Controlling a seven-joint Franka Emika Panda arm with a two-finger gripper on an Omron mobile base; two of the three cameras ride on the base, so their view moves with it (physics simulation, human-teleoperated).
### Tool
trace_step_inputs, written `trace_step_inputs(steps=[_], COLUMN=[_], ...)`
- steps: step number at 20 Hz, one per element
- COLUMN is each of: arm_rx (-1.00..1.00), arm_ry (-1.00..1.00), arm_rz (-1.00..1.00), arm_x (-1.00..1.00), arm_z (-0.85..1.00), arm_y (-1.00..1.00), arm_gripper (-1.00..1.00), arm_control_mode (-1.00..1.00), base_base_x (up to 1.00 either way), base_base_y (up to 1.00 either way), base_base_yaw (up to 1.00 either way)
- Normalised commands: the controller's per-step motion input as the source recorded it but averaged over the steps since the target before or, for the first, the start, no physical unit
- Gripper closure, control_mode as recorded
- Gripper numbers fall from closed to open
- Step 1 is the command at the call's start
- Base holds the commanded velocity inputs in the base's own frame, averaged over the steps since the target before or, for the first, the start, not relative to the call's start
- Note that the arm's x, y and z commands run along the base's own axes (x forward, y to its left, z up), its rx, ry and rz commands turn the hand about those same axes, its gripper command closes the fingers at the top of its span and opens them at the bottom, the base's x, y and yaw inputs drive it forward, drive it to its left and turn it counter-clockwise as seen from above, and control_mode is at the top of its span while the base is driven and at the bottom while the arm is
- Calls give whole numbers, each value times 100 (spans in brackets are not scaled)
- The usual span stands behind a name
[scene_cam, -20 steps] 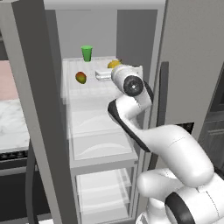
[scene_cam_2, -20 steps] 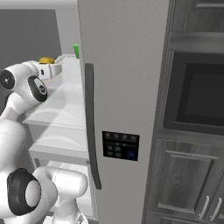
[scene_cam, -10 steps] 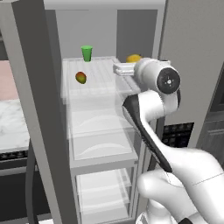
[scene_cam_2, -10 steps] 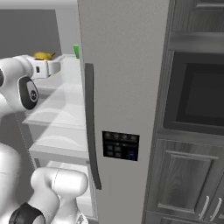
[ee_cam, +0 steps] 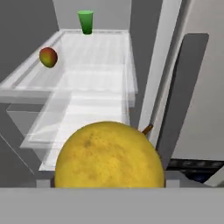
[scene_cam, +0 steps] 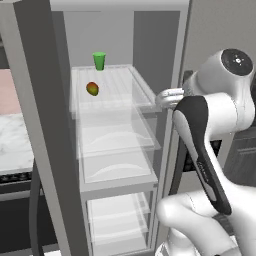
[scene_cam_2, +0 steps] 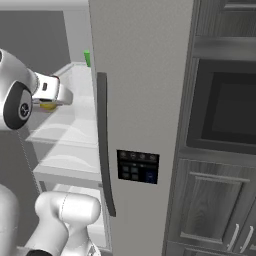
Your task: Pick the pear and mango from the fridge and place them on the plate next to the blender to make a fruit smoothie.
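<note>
Pear [ee_cam: 109, 155] pinched in the claw [scene_cam_2: 56, 98] beside the fridge [scene_cam_2: 135, 75] door edge.
Mango [scene_cam: 92, 89] near the glass shelf's [scene_cam: 125, 85] left edge, green cup [scene_cam: 99, 60] at its back; hand view reveals the pear's stem.

Even, diffuse rendered light fills the tall grey refrigerator with the pale interior [scene_cam: 107, 45], casting no hard shadows and no glare. Its clear glass shelves [scene_cam: 112, 90] read as faint, milky sheets with soft white streaks. The small green cup [ee_cam: 85, 22] at the fridge's back stays sharp, while the plain yellow rounded fruit [ee_cam: 109, 155] looks coarse and slightly soft up close. Straight edges show no bending.
</note>
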Motion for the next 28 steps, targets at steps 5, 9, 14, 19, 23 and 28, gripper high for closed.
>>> trace_step_inputs(steps=[5, 9, 14, 19, 23, 28], arm_rx=[-8, -4, 0, 0, 0, 0], arm_ry=[67, 5, -37, -4, 0, 0], arm_rz=[1, 0, 0, 0, 0, 0], arm_x=[-100, -76, -26, 0, -4, 0], arm_z=[-100, -81, -9, 0, 0, 0], arm_y=[-9, -8, -11, 0, 0, 0], arm_gripper=[100, 100, 100, 100, 100, 100], arm_control_mode=[-100, -100, -100, -100, 100, 100], base_base_x=[0, 0, 0, 0, -19, -52], base_base_y=[0, 0, 0, 0, -2, -11], base_base_yaw=[0, 0, 0, 0, -3, -29])
